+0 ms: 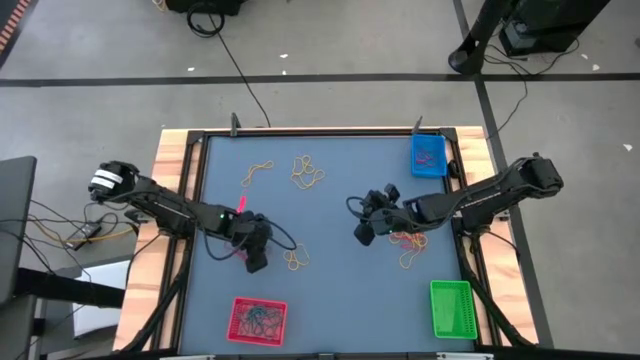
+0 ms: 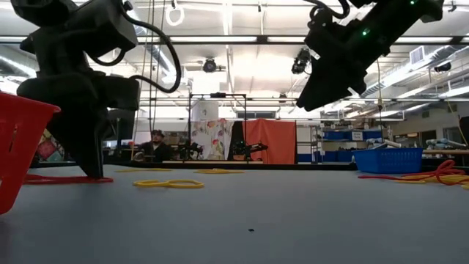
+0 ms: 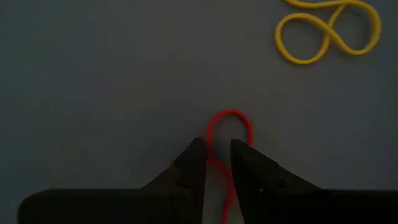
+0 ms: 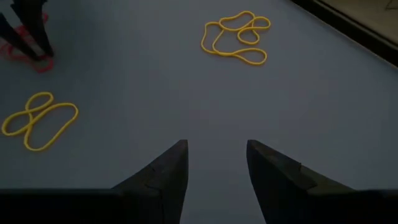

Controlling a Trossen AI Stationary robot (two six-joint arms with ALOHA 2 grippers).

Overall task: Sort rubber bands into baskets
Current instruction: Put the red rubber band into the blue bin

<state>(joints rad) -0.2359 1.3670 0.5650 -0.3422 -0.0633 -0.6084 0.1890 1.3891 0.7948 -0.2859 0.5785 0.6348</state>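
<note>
A red rubber band [image 3: 230, 115] lies flat on the grey table, near the red basket [image 1: 232, 320]. My left gripper [image 3: 217, 149] points steeply down over it. Its fingers are a little apart, and a strand of the band runs between them. In the low view its tips [image 2: 91, 172] reach the tabletop. My right gripper [image 4: 217, 152] hangs open above the table's middle [image 1: 363, 235] with nothing between its fingers. The blue basket [image 1: 414, 155] stands at the far right and the green basket [image 1: 450, 300] at the near right. My left gripper comes from above, with one fingertip [image 3: 193, 155] on each side of the red band's strand [image 3: 214, 163]. The gap is wider than the strand. The band lies slack on the table. I cannot tell whether the fingers touch it.
A yellow band [image 1: 298, 260] lies just right of my left gripper. More yellow bands [image 1: 307, 172] lie toward the far edge. A red and yellow pile [image 1: 408, 240] lies under my right arm. The red basket holds several bands. Black rails edge the table.
</note>
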